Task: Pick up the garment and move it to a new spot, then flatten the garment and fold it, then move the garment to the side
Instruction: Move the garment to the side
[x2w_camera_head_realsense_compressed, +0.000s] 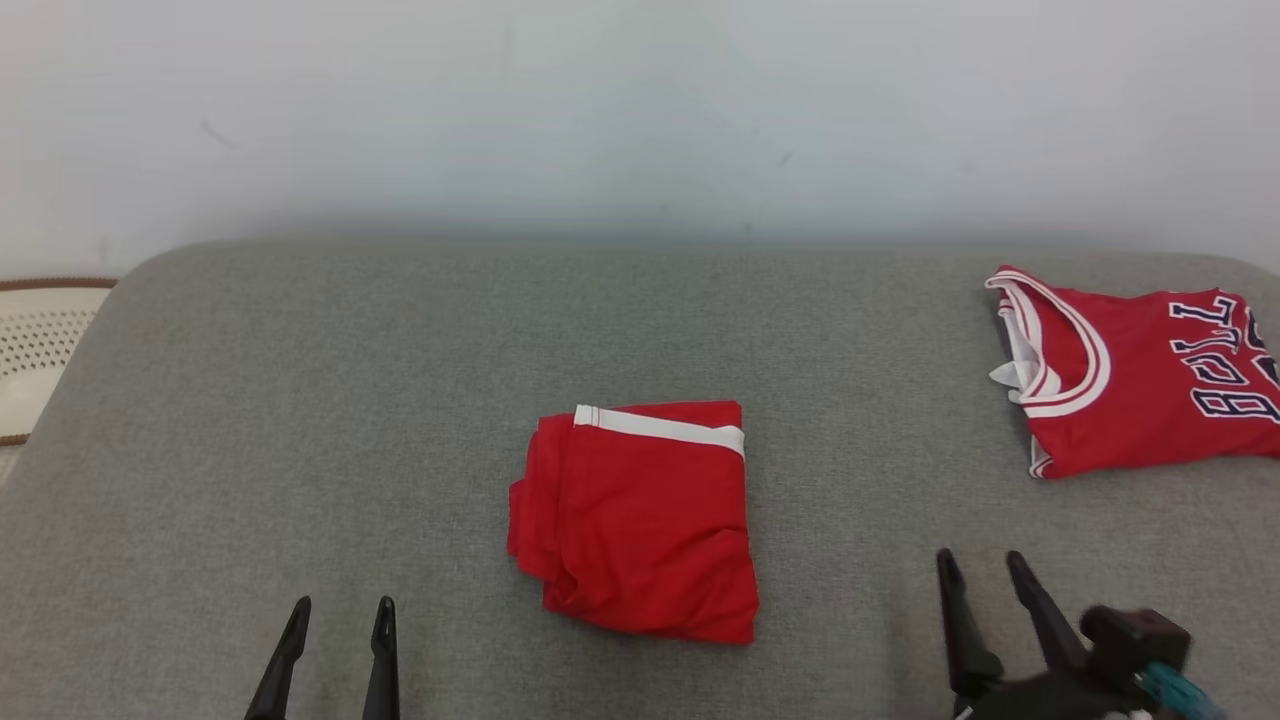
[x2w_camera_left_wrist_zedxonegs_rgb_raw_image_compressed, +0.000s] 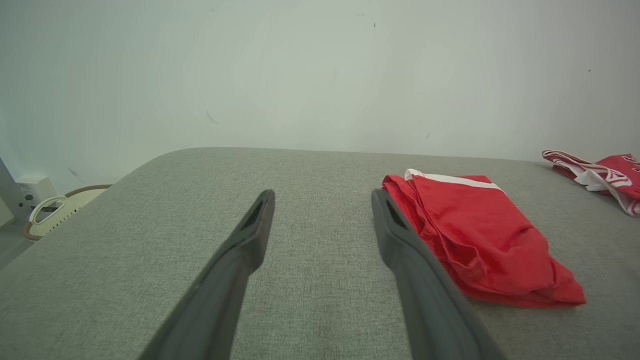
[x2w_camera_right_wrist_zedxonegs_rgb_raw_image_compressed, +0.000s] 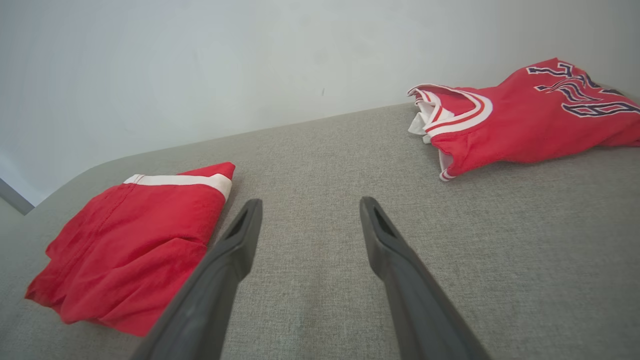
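**A:** What sits nearest, along the bottom of the head view?

**B:** Two pairs of long dark fingers. The left gripper (x2w_camera_head_realsense_compressed: 343, 603) rises at the lower left and the right gripper (x2w_camera_head_realsense_compressed: 978, 556) at the lower right. Each has its fingers spread wide with nothing between them, above a bare grey upholstered surface (x2w_camera_head_realsense_compressed: 350, 420).

**A:** And the garment?

**B:** It lies at the centre of the frame, a little beyond the fingertips and between the two grippers, touching neither. It is a pair of folded red shorts (x2w_camera_head_realsense_compressed: 640, 520) in a roughly square packet. A white band runs along the far edge, and loose layers bunch at the left side and the near left corner.

**A:** How would it handle?

**B:** It looks light, thin and limp, probably a sleek sports fabric whose layers slide over one another. Lifted by one corner, the fold would likely fall open. The safer hold seems to be a pinch through all the layers at the left and right edges, one gripper to each, taken low against the surface.

**A:** What lies farther back?

**B:** At the upper right, well apart from the shorts, a red jersey (x2w_camera_head_realsense_compressed: 1130, 390) with white trim and dark lettering runs off the frame's right edge. At the far left edge is a cream perforated basket (x2w_camera_head_realsense_compressed: 40, 350) with a brown rim. Behind everything is a pale wall (x2w_camera_head_realsense_compressed: 600, 120).
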